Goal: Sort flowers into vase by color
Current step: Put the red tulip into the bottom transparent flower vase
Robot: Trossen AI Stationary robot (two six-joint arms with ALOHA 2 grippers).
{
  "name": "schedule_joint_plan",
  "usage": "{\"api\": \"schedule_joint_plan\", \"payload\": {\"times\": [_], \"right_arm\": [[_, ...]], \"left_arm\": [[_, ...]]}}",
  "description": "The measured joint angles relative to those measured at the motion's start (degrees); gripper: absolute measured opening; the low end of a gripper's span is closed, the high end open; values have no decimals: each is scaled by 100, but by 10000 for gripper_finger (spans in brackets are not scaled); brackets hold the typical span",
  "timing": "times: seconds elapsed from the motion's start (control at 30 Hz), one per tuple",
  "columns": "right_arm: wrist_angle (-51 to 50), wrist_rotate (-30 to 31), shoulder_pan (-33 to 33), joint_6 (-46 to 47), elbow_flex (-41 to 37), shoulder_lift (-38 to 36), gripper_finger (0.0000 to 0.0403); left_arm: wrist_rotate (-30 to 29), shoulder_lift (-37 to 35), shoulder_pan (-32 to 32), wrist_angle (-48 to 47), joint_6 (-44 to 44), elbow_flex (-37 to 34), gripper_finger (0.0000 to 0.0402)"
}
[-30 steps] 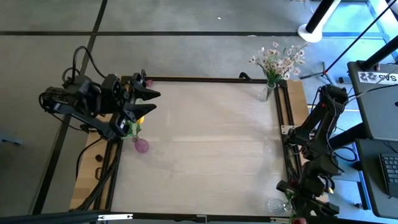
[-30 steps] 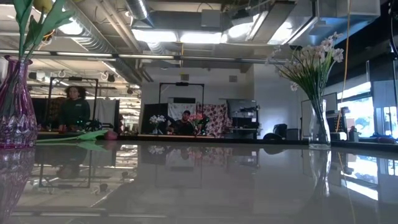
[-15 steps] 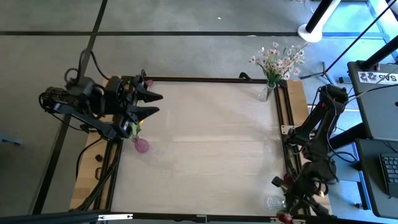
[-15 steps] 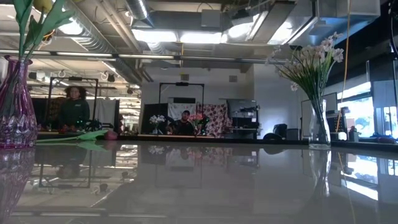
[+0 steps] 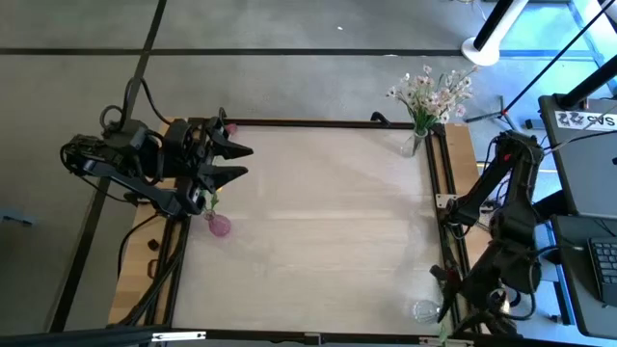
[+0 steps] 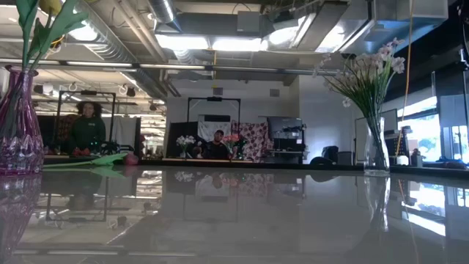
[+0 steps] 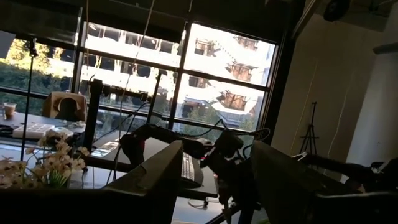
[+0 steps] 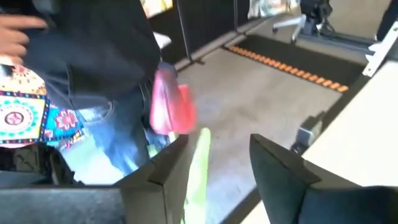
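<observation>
A purple vase (image 5: 220, 226) at the table's left edge holds a yellow tulip (image 5: 208, 198); in the low view the vase (image 6: 15, 125) stands at the left. A clear vase (image 5: 414, 145) at the far right corner holds white-pink blossoms (image 5: 430, 92). Another clear vase (image 5: 424, 311) stands at the near right corner. My left gripper (image 5: 241, 161) hovers open beside the purple vase. My right gripper (image 8: 219, 140) is off the near right corner, fingers apart, with a red tulip (image 8: 169, 106) rising between them. My right gripper has the red tulip's green stem (image 8: 198, 165) running up between its two fingers, close beside one finger (image 8: 168, 168). The head stands out past the fingertips. Whether either finger touches the stem, I cannot tell.
Another flower (image 6: 102, 159) lies by the far left corner, its pink head (image 5: 219, 123) near my left gripper. A person in jeans (image 8: 106, 124) stands just past my right gripper. People sit in the room behind (image 6: 86, 128). The light tabletop (image 5: 318, 222) spreads between the vases.
My right arm has swung about at the table's near right corner. A red blossom that showed beside it half a second ago no longer shows in the high view.
</observation>
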Motion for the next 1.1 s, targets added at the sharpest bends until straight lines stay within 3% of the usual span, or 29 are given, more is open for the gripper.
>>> {"api": "schedule_joint_plan", "payload": {"times": [0.1, 0.3, 0.53, 0.7, 0.8, 0.87, 0.97, 1.1], "right_arm": [[-661, 2, 0, 17, 563, 0, 174], [-1004, 282, 0, -121, 1596, -2, 174], [-1109, 1531, 0, -117, 2348, -2, 175], [-1149, 2495, 0, 314, 2565, -44, 175], [-1133, 2852, -2, 469, 2662, -66, 175], [-1102, 2998, -2, 470, 2731, -66, 175], [-1070, 3451, -2, 460, 2816, -66, 175], [-1013, 4404, -191, 248, 2846, -117, 175]], "left_arm": [[-1, 0, 2, -82, 3, 0, 188], [-8, 75, 2, -368, 0, 2, 188], [-6, 381, 0, -385, -51, 2, 188], [-82, 564, -70, -375, -1001, 2, 188], [-542, 604, -29, -410, -1053, 2, 188], [-1309, 608, 36, -660, -1262, 2, 188], [-2237, 520, 405, -1439, -1533, 2, 188], [-3188, 349, 1315, -2939, -2693, 2, 188]]}}
